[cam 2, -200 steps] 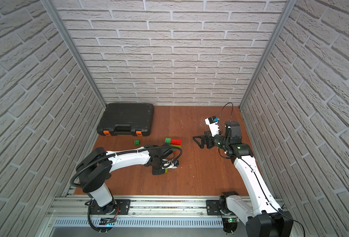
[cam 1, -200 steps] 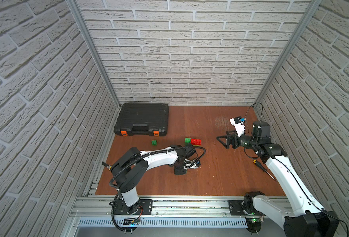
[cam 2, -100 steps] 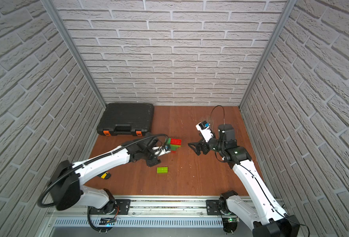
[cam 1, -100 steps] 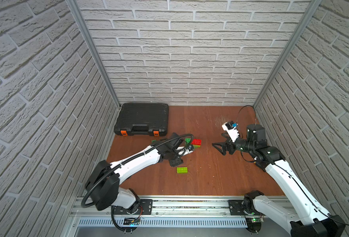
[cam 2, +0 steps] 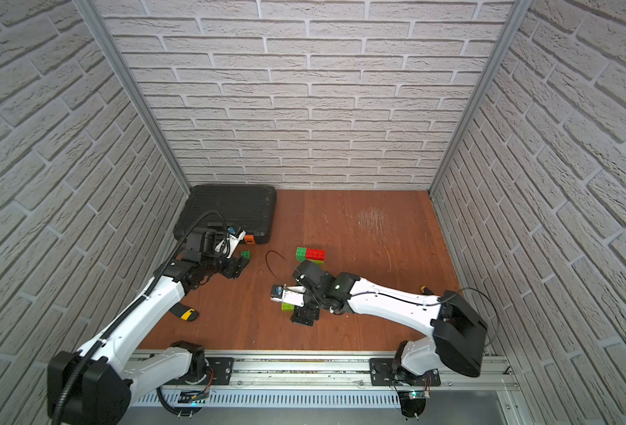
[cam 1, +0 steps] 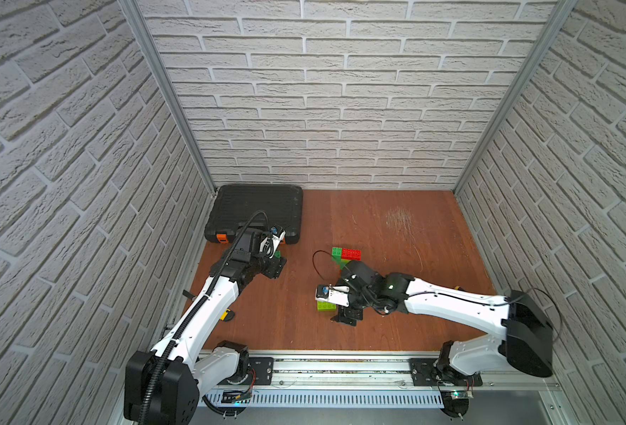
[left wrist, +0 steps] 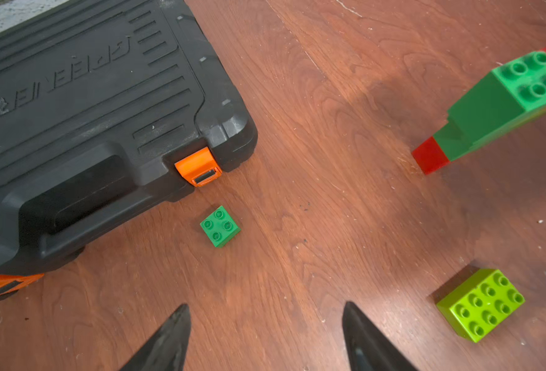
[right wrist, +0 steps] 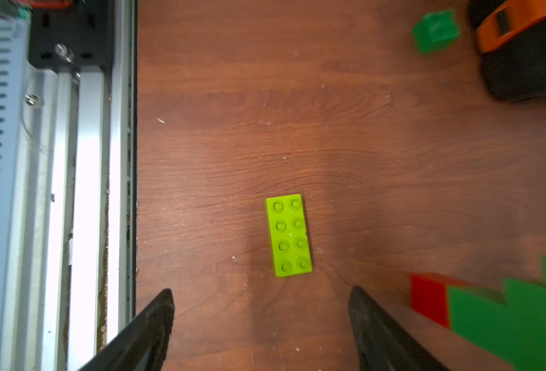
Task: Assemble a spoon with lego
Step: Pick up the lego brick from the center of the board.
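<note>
pickup step. right hand (right wrist: 262,289), spread and empty, hovers by the oblong lime-green plastic brick (right wrist: 289,235); left hand (left wrist: 265,305), likewise, faces the square dark-green brick (left wrist: 220,226). next, as judged: descend, straddle, close.

light: bright, even | glare: rail (right wrist: 87,180) | blur: spoon (right wrist: 506,308), right wrist view edges

The right gripper (cam 2: 304,316) is positioned just beside a lime brick (cam 2: 287,306). A green brick (cam 2: 245,254) is seen near the left gripper (cam 2: 240,268).

Spoon (cam 1: 350,254) standing; lime brick (right wrist: 289,236) loose
</note>
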`<state>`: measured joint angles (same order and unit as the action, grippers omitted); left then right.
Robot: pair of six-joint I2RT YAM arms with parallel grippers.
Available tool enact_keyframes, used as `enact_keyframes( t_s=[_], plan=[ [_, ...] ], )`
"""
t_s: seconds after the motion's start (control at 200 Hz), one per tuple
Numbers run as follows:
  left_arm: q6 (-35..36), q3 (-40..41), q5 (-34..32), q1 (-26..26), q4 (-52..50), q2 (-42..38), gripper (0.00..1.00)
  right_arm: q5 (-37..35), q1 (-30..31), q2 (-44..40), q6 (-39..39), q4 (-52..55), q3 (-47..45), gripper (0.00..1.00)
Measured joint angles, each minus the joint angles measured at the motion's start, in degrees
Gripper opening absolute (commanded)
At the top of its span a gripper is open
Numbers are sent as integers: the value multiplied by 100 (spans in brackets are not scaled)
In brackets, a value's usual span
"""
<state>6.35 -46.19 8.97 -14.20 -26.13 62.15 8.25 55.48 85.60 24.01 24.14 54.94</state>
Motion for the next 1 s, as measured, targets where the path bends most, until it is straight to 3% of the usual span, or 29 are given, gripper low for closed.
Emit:
enact_keyframes(
  t_s=[0.21, 0.36, 1.0],
  plan=[
    [-55, 153, 149, 87, -4, -68, 74, -37, 24, 859, 225, -306, 195, 76],
    [-90, 247, 186, 109, -2, -68, 73, 42, -50, 1198, 310, -435, 474, 66],
    [-212, 354, 304, 140, 85, -13, 69, 72, -280, 1794, 374, -142, 778, 41]
  ],
)
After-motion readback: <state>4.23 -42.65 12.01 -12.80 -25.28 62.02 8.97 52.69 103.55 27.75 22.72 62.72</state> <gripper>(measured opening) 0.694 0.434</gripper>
